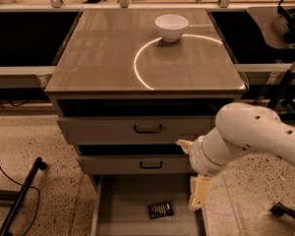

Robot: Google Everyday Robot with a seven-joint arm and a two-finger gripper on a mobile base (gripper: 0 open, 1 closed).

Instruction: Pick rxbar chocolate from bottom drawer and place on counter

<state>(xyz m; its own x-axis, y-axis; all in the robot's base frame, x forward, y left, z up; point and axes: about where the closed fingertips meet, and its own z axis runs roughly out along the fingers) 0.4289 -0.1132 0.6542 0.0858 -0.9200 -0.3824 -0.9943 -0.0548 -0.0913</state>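
In bottom drawer (123,208) lies rxbar chocolate (161,210), end effector (191,177) near to its right; bowl (171,27) sits toward rear of bench (98,63).
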